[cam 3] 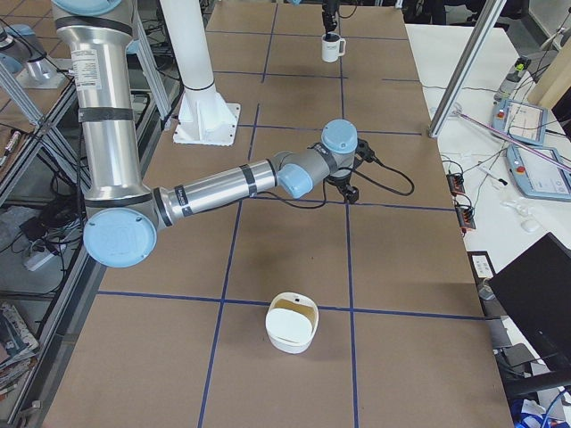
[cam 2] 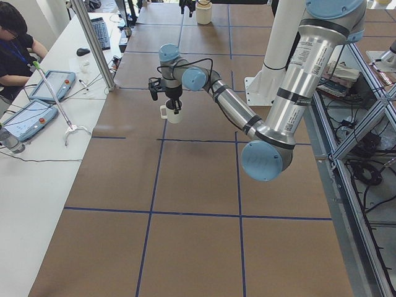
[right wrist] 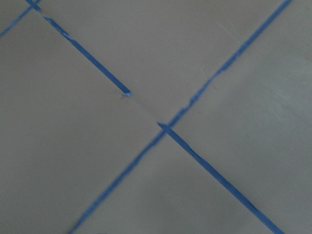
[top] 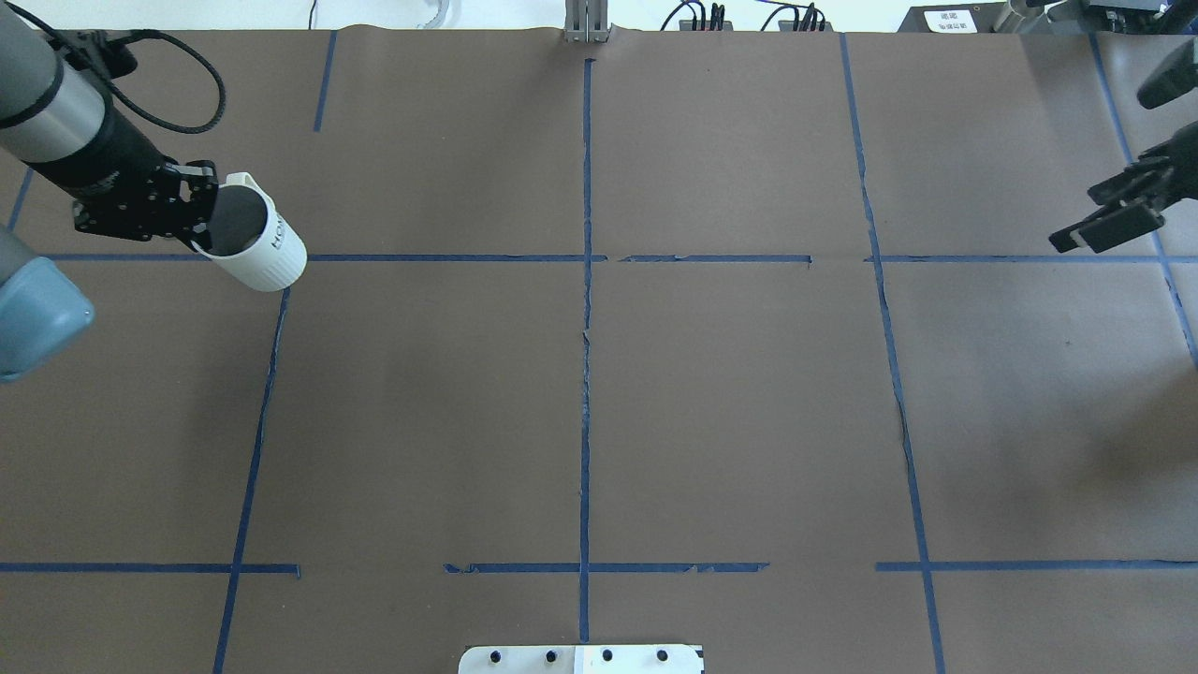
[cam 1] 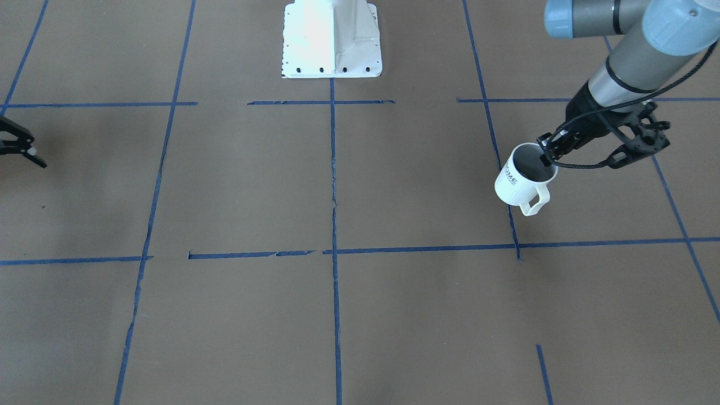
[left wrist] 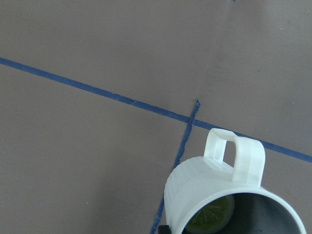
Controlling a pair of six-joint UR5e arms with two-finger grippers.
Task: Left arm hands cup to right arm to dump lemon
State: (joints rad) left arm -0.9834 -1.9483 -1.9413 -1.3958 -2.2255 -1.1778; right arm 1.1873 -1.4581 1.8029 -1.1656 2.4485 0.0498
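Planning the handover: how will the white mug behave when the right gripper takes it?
The cup looks rigid, so it probably won't deform; its ribbed wall may aid grip. The left gripper pinches only its rim and it hangs tilted, so it may swing. The loose lemon inside could shift.

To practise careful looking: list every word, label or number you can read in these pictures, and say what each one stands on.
"HOME": dark letters on the side of the white cup.
Sticker on the left arm: print too small to read.
White sign beyond the table's far edge: too small to read.
Nothing else can be read.
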